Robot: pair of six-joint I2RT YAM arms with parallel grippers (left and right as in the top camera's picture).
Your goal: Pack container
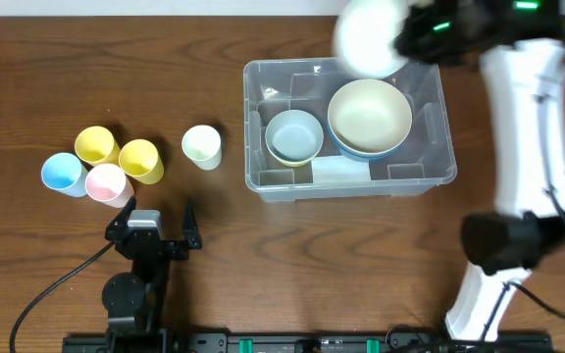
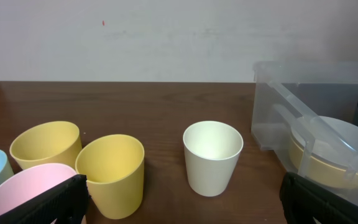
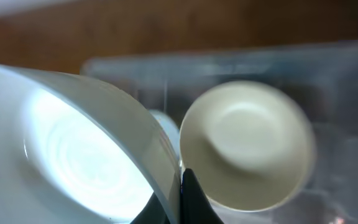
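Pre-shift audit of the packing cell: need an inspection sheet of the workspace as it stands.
Surface: brown wooden table, no spills seen.
Job's things: container upright, holding a light-blue bowl and a cream bowl nested in a blue bowl.
Clutter: blue cup, pink cup and two yellow cups clustered left; cream cup apart, nearer the container.
Grippers: left pincer open, empty, near the cups; right pincer shut on a white bowl over the container's far rim.
Cables: black cables by each arm base.
Surroundings: white wall behind the table.
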